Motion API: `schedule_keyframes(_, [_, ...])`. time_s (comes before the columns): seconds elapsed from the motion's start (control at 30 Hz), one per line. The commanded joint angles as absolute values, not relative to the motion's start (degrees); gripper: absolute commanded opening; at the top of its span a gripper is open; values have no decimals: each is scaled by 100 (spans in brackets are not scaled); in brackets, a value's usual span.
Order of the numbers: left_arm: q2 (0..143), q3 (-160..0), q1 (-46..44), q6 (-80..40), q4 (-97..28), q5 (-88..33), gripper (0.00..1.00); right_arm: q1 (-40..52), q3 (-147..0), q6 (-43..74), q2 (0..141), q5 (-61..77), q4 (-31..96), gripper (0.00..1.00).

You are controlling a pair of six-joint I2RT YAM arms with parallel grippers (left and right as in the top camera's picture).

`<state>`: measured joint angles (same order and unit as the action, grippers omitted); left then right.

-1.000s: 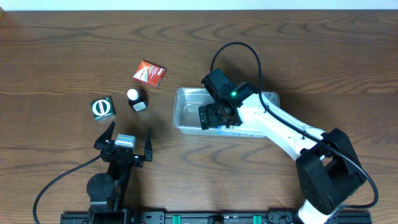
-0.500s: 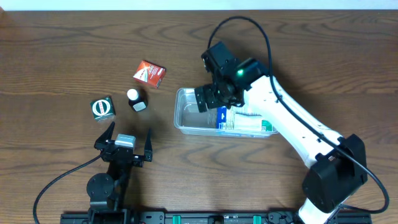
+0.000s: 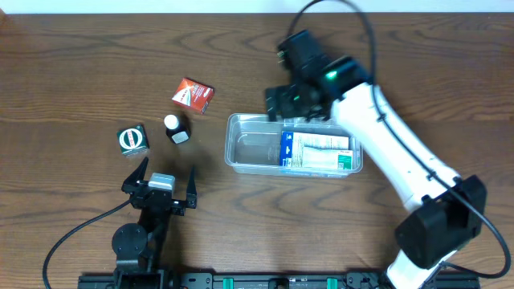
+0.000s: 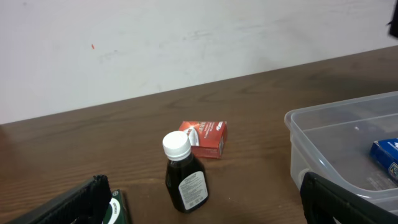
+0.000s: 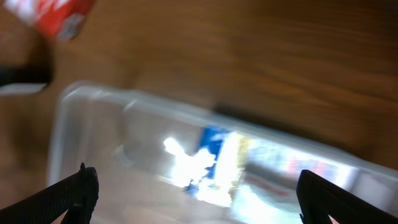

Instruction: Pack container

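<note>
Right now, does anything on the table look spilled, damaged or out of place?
Nothing stands out. The blue-and-white box lies flat inside the container, the small bottle stands upright, capped, and the red box and green box rest on the table. No spill shows.

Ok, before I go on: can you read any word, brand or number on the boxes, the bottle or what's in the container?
No text is legible in any view.
Red box: white mark and print, too small to read.
Dark bottle: label with fine print, too small to read.
Green box: white round emblem, no readable letters.
Blue and white box in the container: printed lines, blurred.
</note>
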<state>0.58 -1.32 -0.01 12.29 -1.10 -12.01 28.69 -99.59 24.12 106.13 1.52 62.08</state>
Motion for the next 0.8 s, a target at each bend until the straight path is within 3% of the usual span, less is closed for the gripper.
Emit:
schedule_keyframes(0.0, [25, -23, 3, 1304, -296, -1264, 98, 2171, -10079, 2571, 10532, -16, 6313, 99])
schedule_keyframes(0.37, [23, -23, 3, 1304, -294, -1264, 98, 25, -10077, 2565, 10532, -21, 6641, 99])
schedule_keyframes(0.77, [25, -23, 3, 1304, -279, -1267, 98, -788, -10077, 2567, 10532, -21, 6641, 99])
